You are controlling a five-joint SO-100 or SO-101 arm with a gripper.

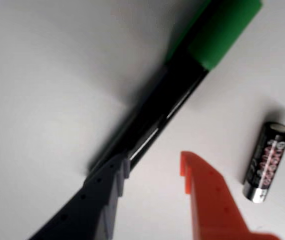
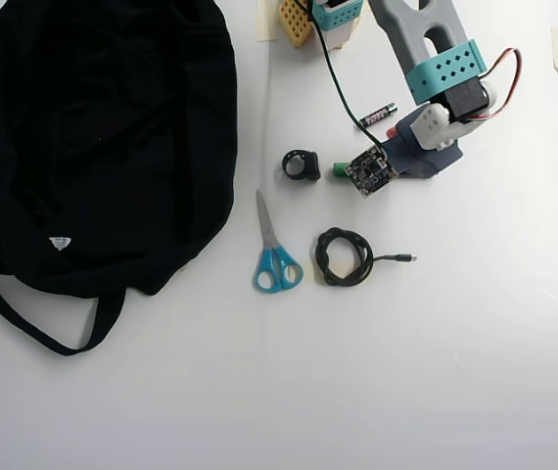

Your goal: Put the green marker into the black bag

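The green marker lies flat on the white desk, right under the arm's head, with its green cap pointing away in the wrist view. From above only its green end peeks out. The fingers are spread, a dark one touching the marker and an orange one apart from it. A battery lies just beside (its pink writing is too blurry to read). Nearby sit a black ring, blue scissors and a coiled cable. The black bag, with a small white label, lies well apart at the left
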